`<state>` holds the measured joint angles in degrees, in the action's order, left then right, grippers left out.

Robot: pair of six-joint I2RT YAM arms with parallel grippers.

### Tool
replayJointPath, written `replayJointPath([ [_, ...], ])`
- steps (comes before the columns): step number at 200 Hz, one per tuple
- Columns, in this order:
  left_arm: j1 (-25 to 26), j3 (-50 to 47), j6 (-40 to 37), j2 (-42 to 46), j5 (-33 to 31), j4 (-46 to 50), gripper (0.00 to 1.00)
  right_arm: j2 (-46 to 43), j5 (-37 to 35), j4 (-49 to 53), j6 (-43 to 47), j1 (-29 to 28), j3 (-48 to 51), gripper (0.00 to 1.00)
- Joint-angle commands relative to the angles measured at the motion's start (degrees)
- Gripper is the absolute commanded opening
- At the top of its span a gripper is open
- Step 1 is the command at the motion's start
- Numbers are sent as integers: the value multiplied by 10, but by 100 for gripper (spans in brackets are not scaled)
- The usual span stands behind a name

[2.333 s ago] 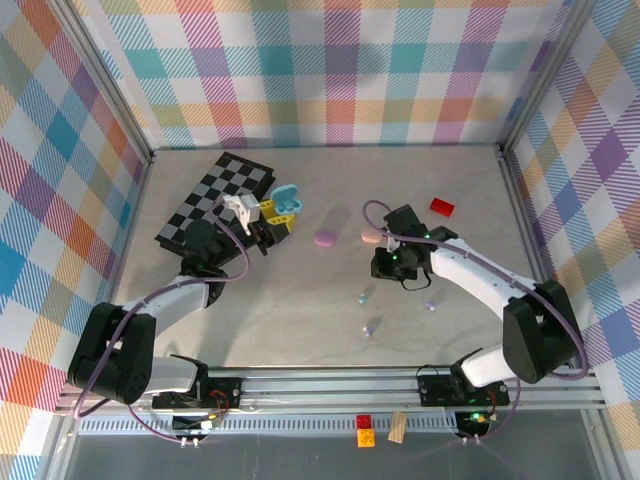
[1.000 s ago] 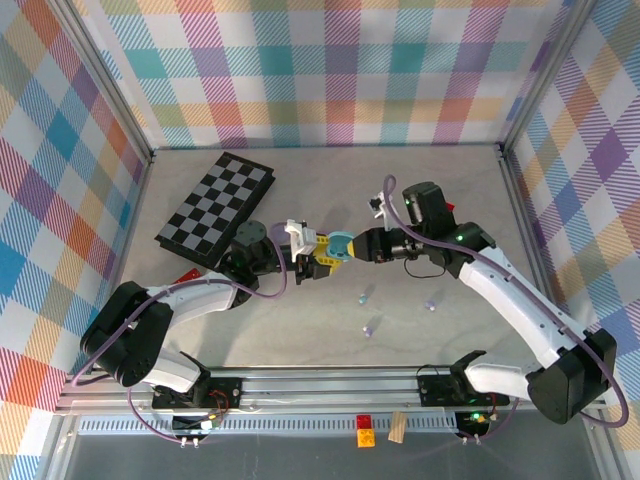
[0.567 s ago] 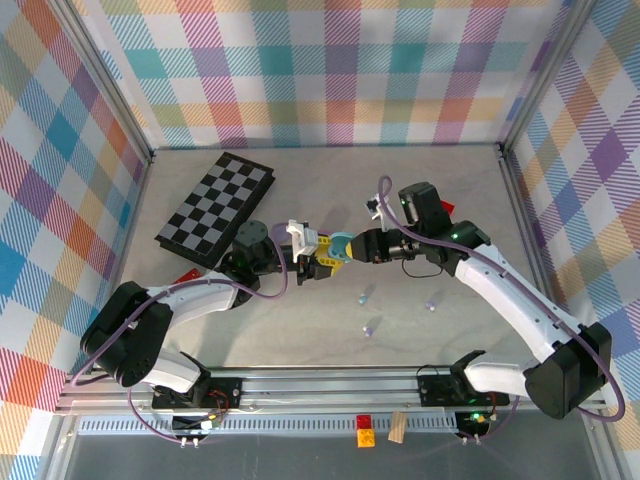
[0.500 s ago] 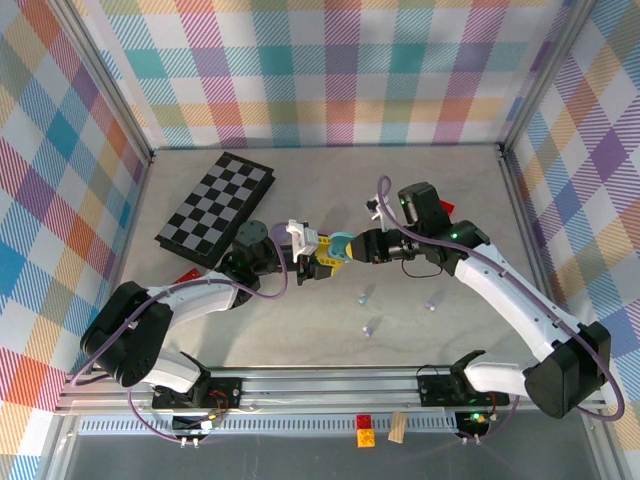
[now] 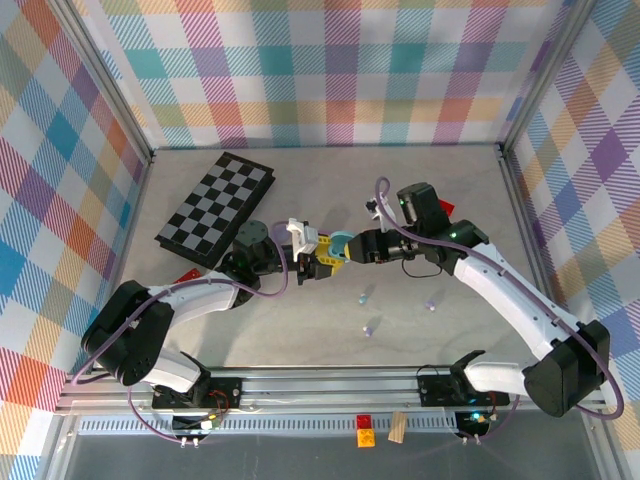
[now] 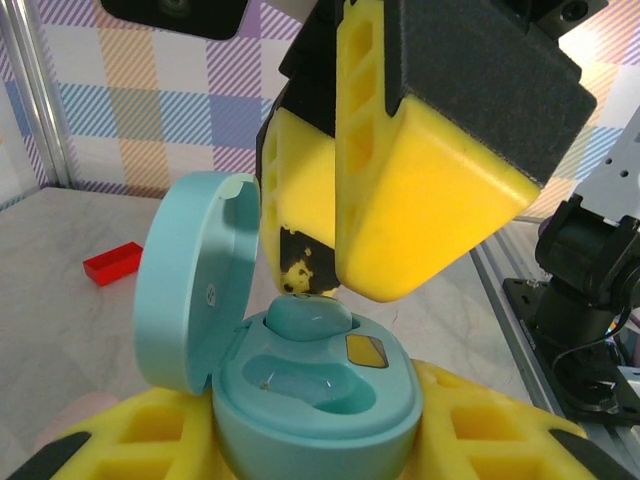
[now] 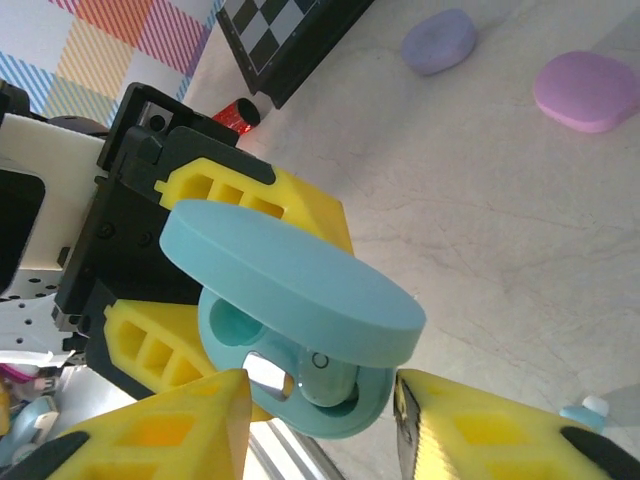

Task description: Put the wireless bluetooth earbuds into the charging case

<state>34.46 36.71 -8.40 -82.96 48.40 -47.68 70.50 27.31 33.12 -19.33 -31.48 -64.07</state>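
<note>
The right gripper (image 7: 320,390) has just let go; its yellow fingers now stand a little apart with nothing between them, right in front of the blue case (image 6: 320,400). The blue earbud (image 6: 308,318) now sits in the back hole of the case, just under those fingers; it looks like it is in, but I cannot tell if it is pushed all the way down. That means one bud is home, I think; the front hole (image 6: 305,385) looks empty, so the job is only partly done. The left gripper (image 5: 318,255) is squeezed tight on the bottom of the case and holds it up in the air over the middle of the table (image 5: 300,340); the round lid (image 6: 185,280) stands open. A couple of seconds ago things were different; the left arm held the case far back by the checkerboard (image 5: 215,200), and the right gripper was low down near the table. Now the two arms meet in the middle. Three little earbuds (image 5: 363,297) lie loose on the table in the same spots as before. A purple case (image 7: 438,40) and a pink case (image 7: 590,90) lie shut on the table below.
</note>
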Motion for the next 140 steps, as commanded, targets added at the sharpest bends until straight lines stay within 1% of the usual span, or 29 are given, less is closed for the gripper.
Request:
replayJointPath([
  [1, -6, 10, 15, -6, 7, -57, 35, -53, -17, -7, 16, -2, 14, 44],
  [26, -29, -3, 35, -8, 0, -95, 35, -115, -61, -41, 2, 2, 73, 44],
  [45, -53, -17, 58, -10, -9, -135, 35, -154, -91, -72, -29, 11, 134, 45],
  [66, -82, -31, 97, -19, -9, -199, 35, -164, -110, -105, -71, 22, 203, 47],
  [84, -99, -37, 124, -21, -11, -241, 34, -137, -122, -109, -93, 24, 228, 47],
  [104, -105, -39, 128, -12, -14, -241, 34, -70, -125, -105, -128, 25, 232, 47],
  [126, -106, -43, 123, -1, -17, -232, 34, -2, -82, -172, -180, 22, 260, 48],
  [140, -106, -48, 123, 4, -19, -231, 34, 30, -74, -217, -195, 14, 274, 48],
])
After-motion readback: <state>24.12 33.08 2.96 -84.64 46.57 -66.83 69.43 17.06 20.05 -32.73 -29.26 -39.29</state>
